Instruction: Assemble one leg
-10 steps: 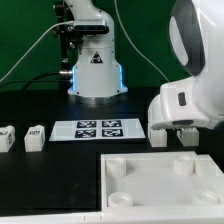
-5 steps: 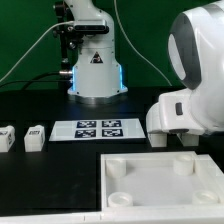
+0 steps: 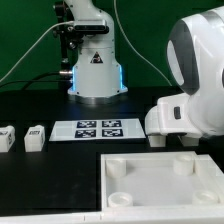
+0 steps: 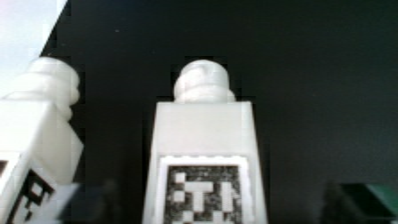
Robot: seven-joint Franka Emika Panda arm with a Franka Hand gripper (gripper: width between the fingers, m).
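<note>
Two white legs lie side by side in the wrist view. One leg (image 4: 205, 140) lies between my fingers, its black-and-white tag near them and its rounded tip pointing away. The second leg (image 4: 36, 130) lies beside it. My gripper (image 4: 228, 205) is open, with a dark finger (image 4: 93, 206) on each side of the tagged end and a gap to each. In the exterior view the gripper (image 3: 172, 138) is low behind the white tray (image 3: 130, 205), mostly hidden by the arm. Two more legs (image 3: 35, 137) (image 3: 5, 138) stand at the exterior view's left.
The marker board (image 3: 97, 128) lies on the black table between the left legs and my arm. The robot base (image 3: 95, 75) stands behind it with cables. The large white tray with round corner sockets fills the front right.
The arm has shifted a little toward the exterior view's left over the legs behind the tray. The legs, the tray and the marker board have not moved.
</note>
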